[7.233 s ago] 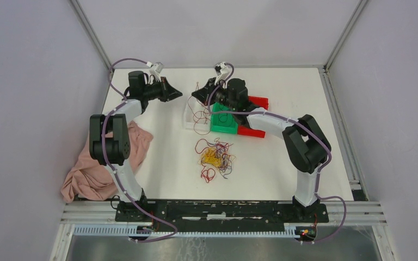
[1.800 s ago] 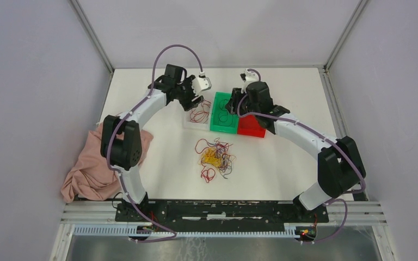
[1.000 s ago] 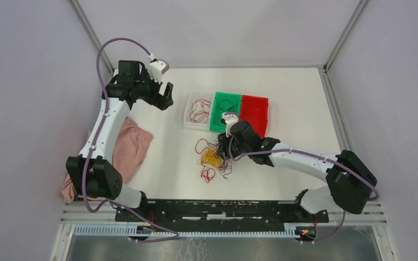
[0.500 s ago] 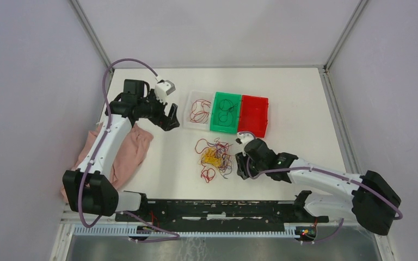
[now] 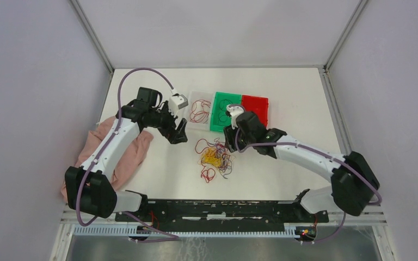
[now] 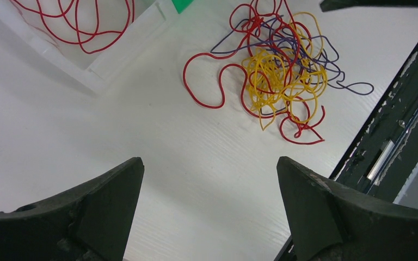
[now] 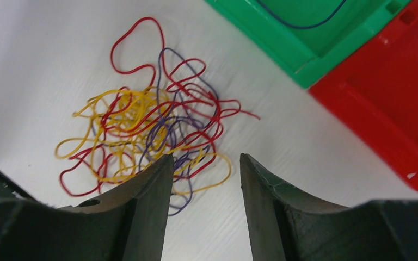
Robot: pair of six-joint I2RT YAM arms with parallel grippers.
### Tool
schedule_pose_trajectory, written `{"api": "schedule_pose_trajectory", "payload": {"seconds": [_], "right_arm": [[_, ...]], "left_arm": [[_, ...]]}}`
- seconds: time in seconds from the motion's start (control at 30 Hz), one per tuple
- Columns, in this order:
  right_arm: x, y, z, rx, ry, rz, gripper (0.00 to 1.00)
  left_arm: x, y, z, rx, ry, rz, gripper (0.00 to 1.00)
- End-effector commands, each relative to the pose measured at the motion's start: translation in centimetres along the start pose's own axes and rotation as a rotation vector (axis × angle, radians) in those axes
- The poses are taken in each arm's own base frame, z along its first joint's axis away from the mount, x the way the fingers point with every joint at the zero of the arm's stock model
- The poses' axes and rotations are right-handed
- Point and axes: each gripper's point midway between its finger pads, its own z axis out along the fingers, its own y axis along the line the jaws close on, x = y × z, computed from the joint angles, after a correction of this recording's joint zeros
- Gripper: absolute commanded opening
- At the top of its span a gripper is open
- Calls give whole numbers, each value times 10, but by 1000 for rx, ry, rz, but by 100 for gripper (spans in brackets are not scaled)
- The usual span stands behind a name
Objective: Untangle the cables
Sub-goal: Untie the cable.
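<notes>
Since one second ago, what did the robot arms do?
The left tool moved a short way from beside the clear bin toward the tangled cables. The right tool pulled back nearer, then returned over them. Both are open, empty. Cables, bins, pink cloth stayed put.

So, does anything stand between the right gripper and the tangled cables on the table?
Nothing visible does. The right gripper is open above the edge of the cables, with only air between. The green bin lies off to the side, clear of the path.
</notes>
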Motion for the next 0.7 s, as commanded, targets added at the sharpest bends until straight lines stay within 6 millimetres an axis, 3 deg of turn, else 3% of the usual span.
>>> {"api": "schedule_pose_trajectory", "payload": {"seconds": [0.0, 0.23, 0.4, 0.5, 0.67], "right_arm": [[-24, 3, 27, -109, -13, -149, 55], [-31, -1, 56, -153, 10, -217, 57], [-33, 1, 71, -179, -7, -209, 52], [-33, 1, 75, -183, -20, -227, 41], [-47, 6, 62, -200, -82, -244, 11]], "left_arm": [[-12, -6, -12, 26, -22, 100, 99], [-21, -9, -18, 33, -45, 146, 99], [-22, -10, -19, 41, -42, 145, 99], [-21, -10, -19, 39, -40, 148, 99], [-23, -11, -21, 38, -46, 148, 99]]}}
